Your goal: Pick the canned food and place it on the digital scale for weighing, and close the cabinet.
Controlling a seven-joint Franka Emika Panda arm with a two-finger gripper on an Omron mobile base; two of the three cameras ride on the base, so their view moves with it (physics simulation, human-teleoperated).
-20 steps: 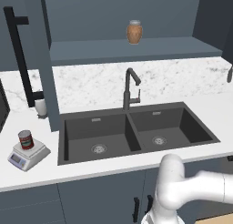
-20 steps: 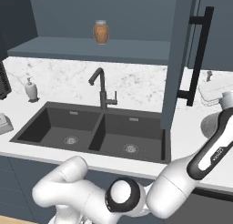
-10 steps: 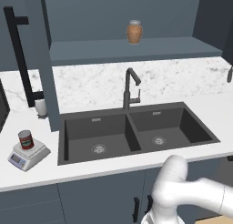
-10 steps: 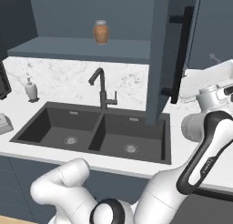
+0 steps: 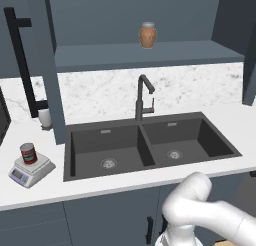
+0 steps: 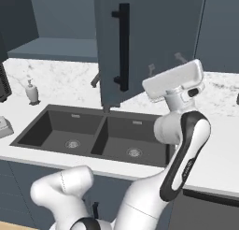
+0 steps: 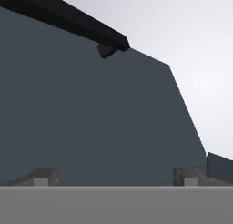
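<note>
The canned food (image 5: 28, 153) already stands on the digital scale (image 5: 31, 170) at the near left of the counter (image 5: 125, 182), so closing the cabinet is the step in hand, I judge. The gripper (image 7: 116, 176), its fingertips (image 7: 42, 176) spread wide with nothing between them, faces the right cabinet door (image 6: 149, 42) close up; the next move calls for pushing it on toward shut. The left base view alone shows the left door (image 5: 47, 65) also open and the jar (image 5: 147, 35) on the far shelf; the right base view gives the hand at the door.
</note>
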